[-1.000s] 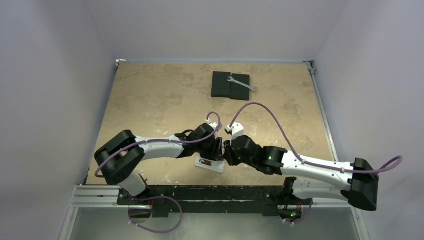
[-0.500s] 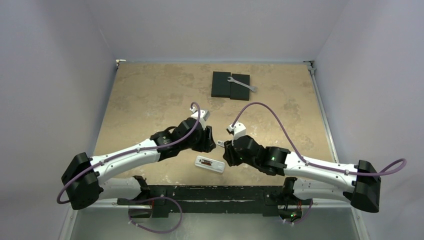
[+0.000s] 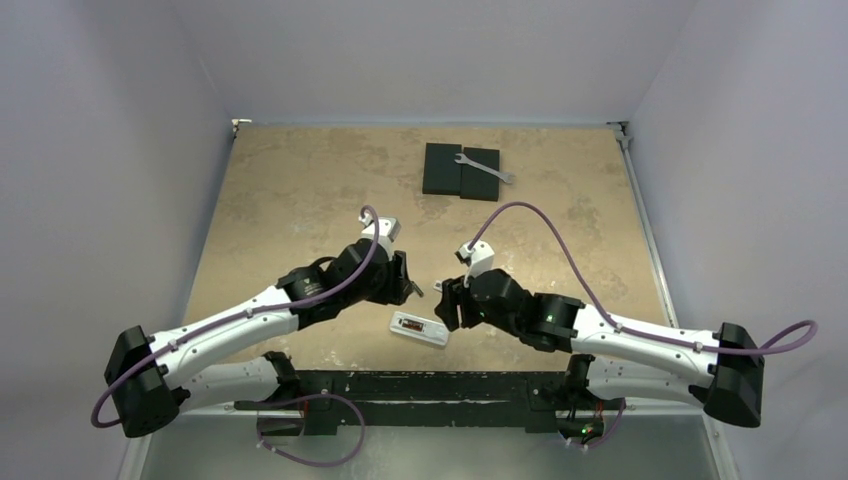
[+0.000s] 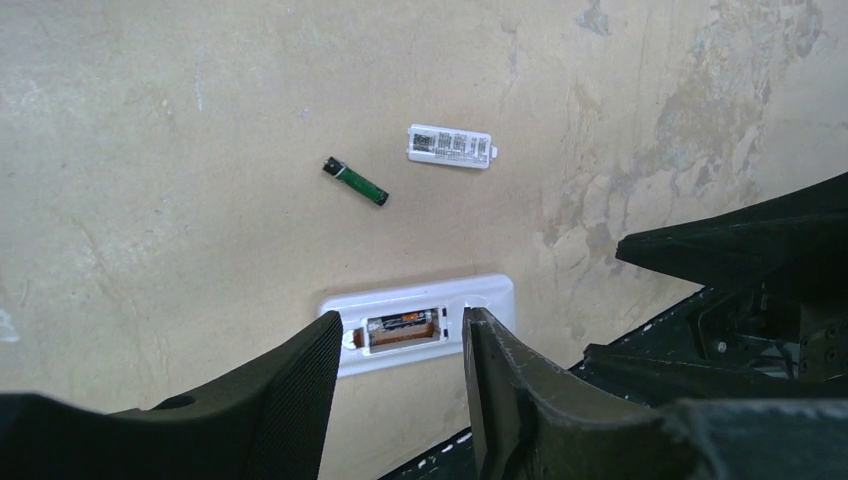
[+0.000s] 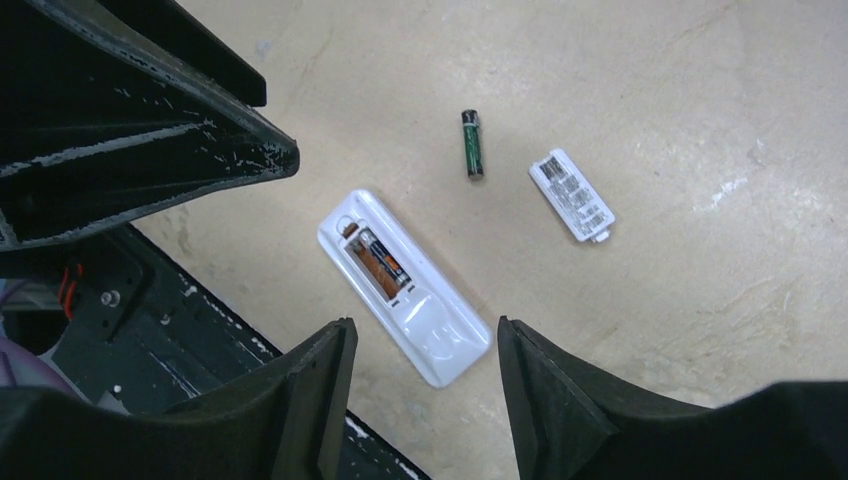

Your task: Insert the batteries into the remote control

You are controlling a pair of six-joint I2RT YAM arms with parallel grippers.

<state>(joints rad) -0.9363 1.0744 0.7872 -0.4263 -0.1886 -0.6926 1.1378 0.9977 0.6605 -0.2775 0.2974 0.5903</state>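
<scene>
While left gripper (image 4: 400, 325) and right gripper (image 5: 422, 330) hang released, empty, above remote control (image 5: 405, 285) by bench (image 5: 700, 100) near edge: seated battery (image 5: 378, 262) in recess, loose battery (image 5: 472, 145) at 1 o'clock, cover (image 5: 571, 194) at 2. Risks: round cell rolling from pinch; reversed polarity; remote nudged off edge.

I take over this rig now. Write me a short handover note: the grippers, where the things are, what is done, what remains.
Left gripper: open, empty, near the small white rectangular remote control.
Right gripper: open, empty, near it too.
Remote: back up on the beige table, recess uncovered.
Done: one dark slim battery sits in the recess.
Left: the green slim battery lies loose on the table, near the small white labelled cover; it has to go in.
</scene>
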